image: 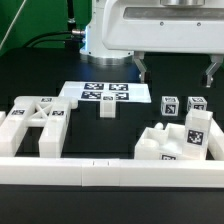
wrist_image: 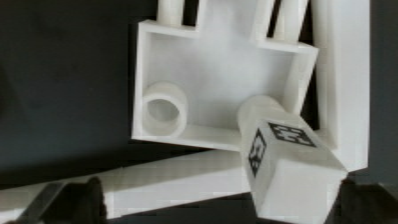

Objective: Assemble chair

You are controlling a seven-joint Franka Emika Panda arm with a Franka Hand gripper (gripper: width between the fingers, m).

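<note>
Black bench (image: 30, 75), green backdrop. White rail (image: 100, 172) runs along the near edge, and everything below is placed relative to it.

Chair is in loose parts, all on the bench behind the rail:
- X-braced frame (image: 35, 122): lying flat, just behind the rail at its exterior-view left end, tags facing up.
- Notched block (image: 160, 148): just behind the rail toward its exterior-view right end. A tagged post (image: 197, 130) stands at the block's right side.
- Cube (image: 168, 105) and second cube (image: 197, 104): side by side, farther back from the rail than the block, apart from each other.
- Small white piece (image: 107, 108): behind the rail's middle, at the near edge of the marker board (image: 100, 93).

Gripper (image: 174, 72) hangs above the bench, nearer to the rail than the cubes. Its fingers are spread wide with nothing between them.

Wrist view looks down on the block's recessed face, with a round hole (wrist_image: 164, 112) in it. The tagged post (wrist_image: 285, 150) stands upright at the block's corner, with the rail (wrist_image: 160, 182) alongside. Can't tell whether the post is seated in the block or only resting on it.
</note>
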